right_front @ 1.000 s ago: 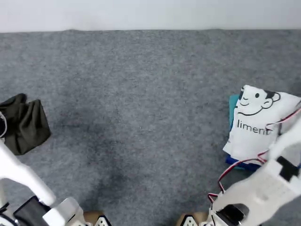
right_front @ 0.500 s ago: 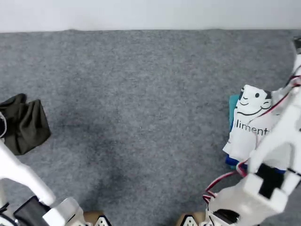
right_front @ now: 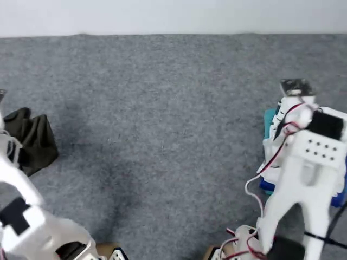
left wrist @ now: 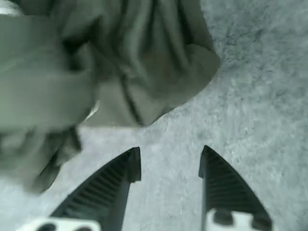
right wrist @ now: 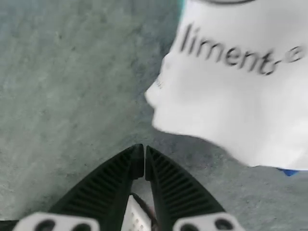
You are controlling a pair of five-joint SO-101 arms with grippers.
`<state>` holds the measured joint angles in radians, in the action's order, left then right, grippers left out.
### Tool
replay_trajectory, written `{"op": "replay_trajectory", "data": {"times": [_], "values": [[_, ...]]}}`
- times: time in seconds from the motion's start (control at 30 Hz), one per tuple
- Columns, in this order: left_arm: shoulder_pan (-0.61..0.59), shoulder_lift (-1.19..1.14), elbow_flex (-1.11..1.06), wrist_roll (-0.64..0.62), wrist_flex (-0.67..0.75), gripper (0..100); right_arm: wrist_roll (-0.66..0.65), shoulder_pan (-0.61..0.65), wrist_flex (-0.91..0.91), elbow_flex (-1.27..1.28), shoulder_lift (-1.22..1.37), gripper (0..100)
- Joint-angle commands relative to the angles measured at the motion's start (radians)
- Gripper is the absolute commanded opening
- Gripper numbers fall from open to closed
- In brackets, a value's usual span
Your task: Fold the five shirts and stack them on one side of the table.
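A big grey table [right_front: 162, 108] with a fuzzy top takes up most of the high view, with a strip of white wall [right_front: 162, 16] along its far edge. The white right arm [right_front: 309, 179] stands tall on the right side, with red and white wires hanging down it. It hides much of a pile of shirts under it. The white left arm [right_front: 21, 216] is low in the near left corner.

The pile sits at the right edge of the table. A white shirt [right wrist: 240, 91] with dark print lies on top. A teal shirt [right_front: 268, 122] peeks out at the far side of the pile, and a blue shirt [right_front: 268, 186] peeks out at the near side.

Well apart from the pile, at the left edge of the table, lies a dark green shirt [right_front: 32, 141]. It is bunched up and full of creases.

The left gripper [left wrist: 169, 159] has its two black fingers about half open with nothing between them. It hangs over bare table just beside the edge of the dark green shirt.

The right gripper [right wrist: 144, 154] has its fingers pressed together and holds nothing. It is over the grey table, just beside the edge of the white shirt
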<state>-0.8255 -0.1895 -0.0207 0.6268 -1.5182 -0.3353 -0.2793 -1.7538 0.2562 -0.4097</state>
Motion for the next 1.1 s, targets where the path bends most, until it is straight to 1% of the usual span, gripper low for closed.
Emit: {"op": "replay_trajectory", "data": {"times": [0.0, 0.1, 0.23, 0.33, 0.37, 0.43, 0.5, 0.53, 0.67, 0.77, 0.9, 1.07], "values": [[0.044, -0.095, 0.002, 0.020, 0.077, 21, 0.038, 0.019, -0.039, 0.025, -0.082, 0.9], [0.075, -0.186, 0.002, 0.018, 0.170, 21, 0.054, 0.019, -0.041, 0.048, -0.105, 0.9], [0.114, -0.272, 0.002, 0.017, 0.252, 20, 0.058, 0.018, -0.042, 0.081, -0.130, 0.9], [0.120, -0.305, 0.002, -0.049, 0.321, 19, 0.058, 0.018, -0.042, 0.107, -0.160, 0.9], [0.120, -0.310, 0.002, -0.068, 0.339, 17, 0.058, 0.018, -0.042, 0.114, -0.171, 0.9], [0.132, -0.311, 0.002, -0.068, 0.347, 11, 0.058, 0.016, -0.042, 0.127, -0.196, 0.9], [0.163, -0.295, 0.008, -0.068, 0.322, 2, 0.058, 0.016, -0.042, 0.135, -0.219, 0.9], [0.178, -0.279, 0.021, -0.069, 0.293, 0, 0.058, 0.016, -0.042, 0.138, -0.229, 0.9], [0.264, -0.175, 0.105, -0.094, 0.150, 0, 0.058, 0.015, -0.042, 0.144, -0.263, 0.9], [0.347, -0.055, 0.171, -0.198, 0.078, 0, 0.058, 0.015, -0.042, 0.144, -0.278, 0.9], [0.502, 0.124, 0.260, -0.299, 0.005, 0, 0.058, 0.015, -0.042, 0.144, -0.294, 0.9], [0.770, 0.304, 0.297, -0.417, -0.043, 0, 0.058, 0.015, -0.042, 0.144, -0.295, 0.9]]}}
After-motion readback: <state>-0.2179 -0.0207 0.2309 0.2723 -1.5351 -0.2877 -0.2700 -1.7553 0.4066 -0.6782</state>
